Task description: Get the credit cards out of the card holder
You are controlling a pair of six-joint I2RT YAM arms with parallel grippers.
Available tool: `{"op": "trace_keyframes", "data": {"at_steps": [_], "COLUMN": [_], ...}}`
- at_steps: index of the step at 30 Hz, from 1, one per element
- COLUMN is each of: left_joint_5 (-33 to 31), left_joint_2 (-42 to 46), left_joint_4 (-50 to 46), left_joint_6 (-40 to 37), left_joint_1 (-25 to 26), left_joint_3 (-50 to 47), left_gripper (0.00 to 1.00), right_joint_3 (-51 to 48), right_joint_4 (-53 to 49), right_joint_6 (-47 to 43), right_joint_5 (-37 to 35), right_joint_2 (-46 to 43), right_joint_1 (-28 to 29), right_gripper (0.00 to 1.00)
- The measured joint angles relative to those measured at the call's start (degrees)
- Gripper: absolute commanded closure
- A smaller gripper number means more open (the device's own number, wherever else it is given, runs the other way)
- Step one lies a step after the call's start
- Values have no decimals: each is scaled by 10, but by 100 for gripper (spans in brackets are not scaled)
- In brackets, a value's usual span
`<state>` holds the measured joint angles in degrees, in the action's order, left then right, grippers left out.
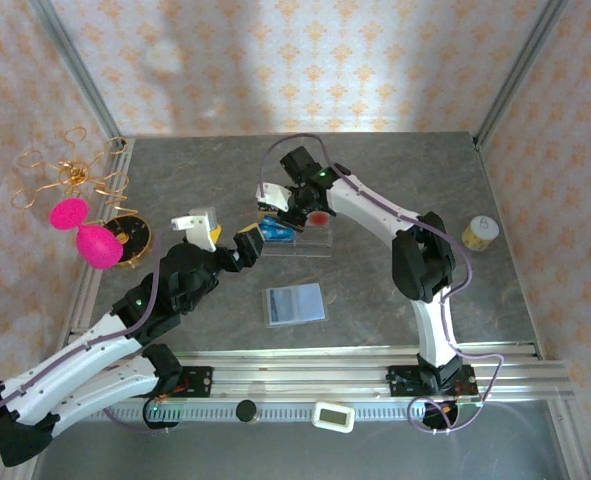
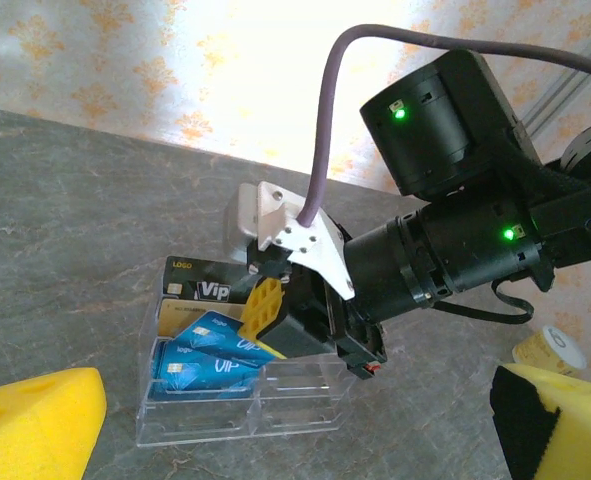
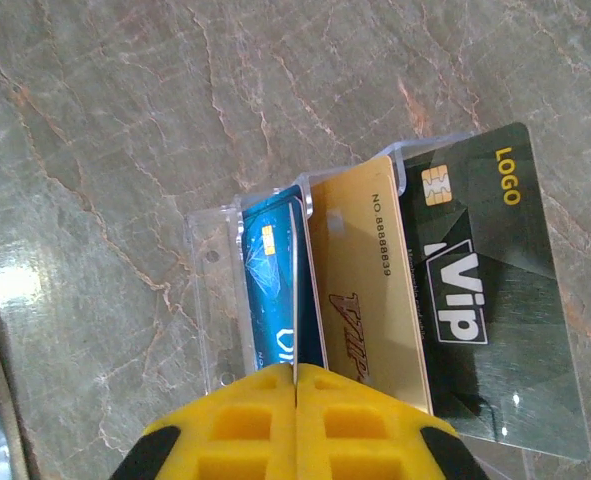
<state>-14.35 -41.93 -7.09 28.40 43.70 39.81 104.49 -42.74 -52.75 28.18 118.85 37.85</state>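
Note:
My right gripper (image 3: 295, 370) is shut on a bright blue credit card (image 3: 292, 290), which I see edge-on from the right wrist. It holds the card tilted over a clear acrylic tray (image 2: 275, 400). A second blue card (image 2: 200, 370), a gold card (image 3: 360, 280) and a black VIP card (image 3: 480, 290) stand in that tray. The card holder (image 1: 295, 303) lies open and flat on the table in front of the tray, pale lining up. My left gripper (image 2: 295, 430) is open and hangs just left of the tray with nothing between its yellow pads (image 2: 35, 420).
A white-topped yellow cylinder (image 1: 480, 232) stands at the right of the table. Pink balls on a gold wire ornament (image 1: 85, 235) and a black-and-gold disc (image 1: 130, 238) sit at the left edge. A small white device (image 1: 333, 415) rests on the front rail.

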Motion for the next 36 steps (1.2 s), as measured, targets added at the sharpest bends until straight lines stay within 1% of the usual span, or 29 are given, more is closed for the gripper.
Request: {"op": "trace_keyframes", "data": {"at_steps": [8,15,17,18,19,22,26,29,32,36], "left_joint_5": [4,6,7,8,10,18,21,23,25,38], "left_joint_2": [0,1,1,1,1,1,4,11,19,20], "left_joint_4": [0,0,0,0,0,0,0,0,1,11], "left_joint_6": [0,0,0,0,0,1,2,3,6,6], "left_joint_1": [-4,-10,-10,-10,-10,-10,-10,-10,-10,-10], "left_joint_3": [0,0,0,0,0,0,0,-1,-2,-9], "left_gripper": [1,1,1,1,1,1,1,1,1,1], "right_joint_3": [20,22,22,22,21,21,21,21,21,2], "right_joint_4": [-9,-17,-16,-16,-14,-11,-4,3,15,51], "right_joint_6": [-5,-6,-7,-5,-3,1,6,13,26,57], "right_joint_5": [-11,-26,-33,-36,-41,-48,-55,-62,-60,-37], "right_joint_2": [17,37,37,37,37,37,37,37,37,21], "right_joint_1": [4,23,26,27,28,30,30,30,30,30], "right_gripper": [100,100,91,81,76,74,75,73,68,64]}}
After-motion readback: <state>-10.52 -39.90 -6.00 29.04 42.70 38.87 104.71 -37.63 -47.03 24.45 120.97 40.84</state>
